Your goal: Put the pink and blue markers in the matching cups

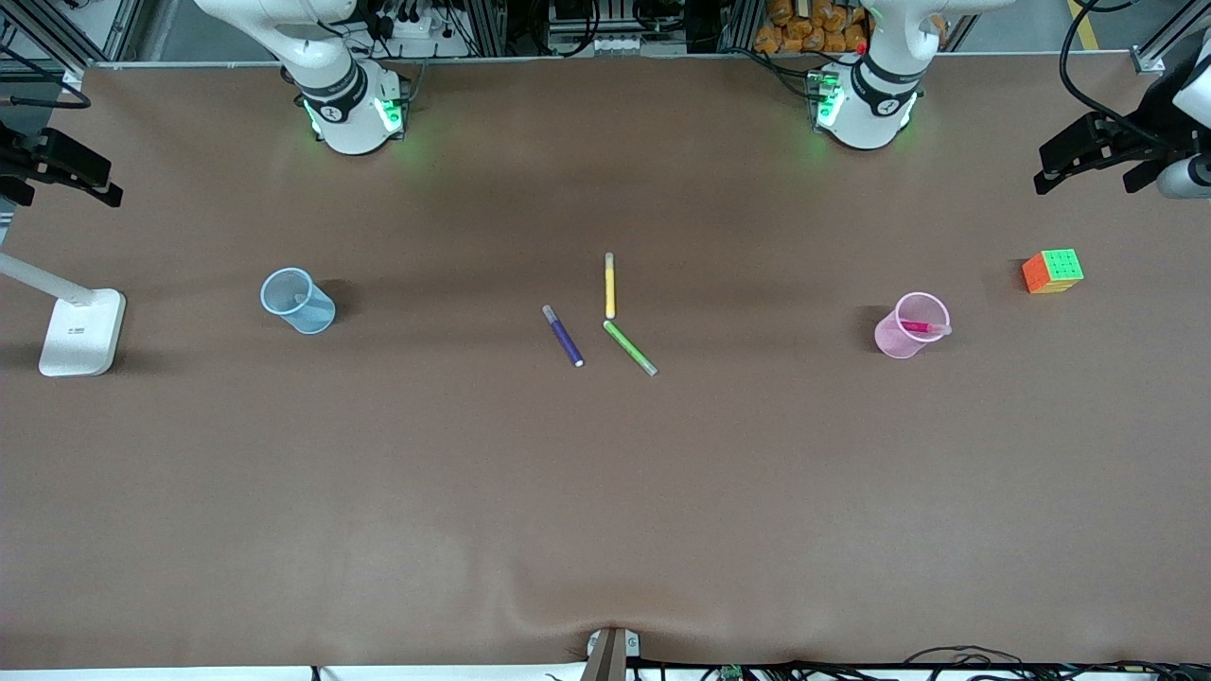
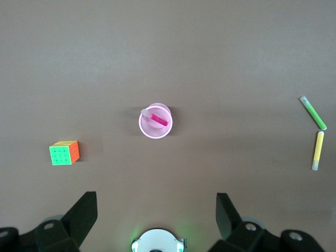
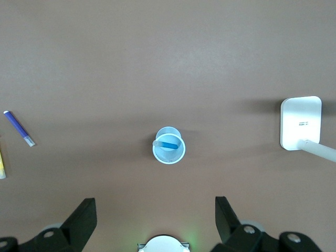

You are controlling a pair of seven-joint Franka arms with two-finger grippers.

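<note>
Fingers apart both grippers; pink marker (image 2: pixel 159 119) in pink cup (image 2: pixel 147 129).

Both arms are glossy white with rounded housings. Each base (image 1: pixel 355 118) and (image 1: pixel 866 113) carries a black collar ring with a small white mark on it and green lights glowing at the sides, which tint the worktop (image 1: pixel 605 492) beneath them. Black cables trail from the arm at the left arm's end. The left gripper (image 2: pixel 156 220) and right gripper (image 3: pixel 155 220) have matte black, wedge-shaped fingers on black bodies with round grey fittings.
</note>
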